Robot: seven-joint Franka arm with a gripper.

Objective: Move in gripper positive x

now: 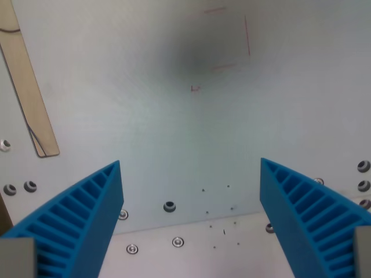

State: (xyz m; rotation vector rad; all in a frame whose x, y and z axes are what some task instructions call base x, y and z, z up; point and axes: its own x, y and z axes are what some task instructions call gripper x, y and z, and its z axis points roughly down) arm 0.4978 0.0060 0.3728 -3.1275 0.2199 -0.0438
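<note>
In the wrist view my tool (191, 168) stands spread wide apart, holding nothing, its blue fingers (81, 217) above the pale surface (174, 127). A tan strip (29, 87) lies beyond my left finger, red marks (232, 37) ahead.

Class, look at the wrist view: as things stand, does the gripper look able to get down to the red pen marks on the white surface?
Probably yes. The gripper is open with nothing between its blue fingers, and the red marks lie on bare surface ahead. The tan strip sits off at the wrist view's left, clear of the path.
</note>
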